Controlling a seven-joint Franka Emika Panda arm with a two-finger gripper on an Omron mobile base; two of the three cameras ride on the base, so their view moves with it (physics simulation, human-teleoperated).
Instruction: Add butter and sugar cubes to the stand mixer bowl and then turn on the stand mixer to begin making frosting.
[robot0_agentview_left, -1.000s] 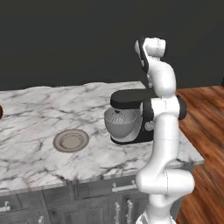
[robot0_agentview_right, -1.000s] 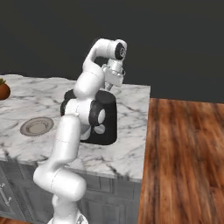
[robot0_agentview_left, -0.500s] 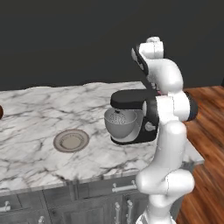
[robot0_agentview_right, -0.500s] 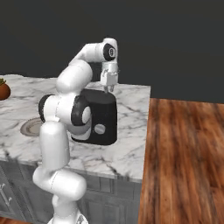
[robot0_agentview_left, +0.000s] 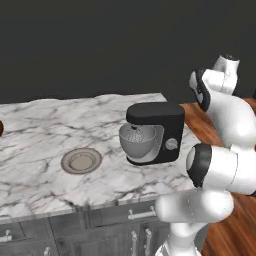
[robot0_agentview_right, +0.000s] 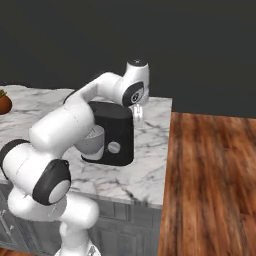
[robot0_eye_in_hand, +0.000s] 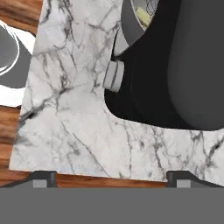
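claw (robot0_eye_in_hand: 112, 177) wide open, empty, above counter (robot0_eye_in_hand: 74, 127)

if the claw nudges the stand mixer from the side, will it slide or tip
The stand mixer probably stays put: its black body looks bulky, with a broad base flat on the marble counter. Its head overhangs the bowl, so a high shove might rock it. The small silver knob likely turns far more easily.

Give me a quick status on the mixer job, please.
Jaws open, empty, above the counter. Butter in stand mixer bowl. Silver knob unobstructed.
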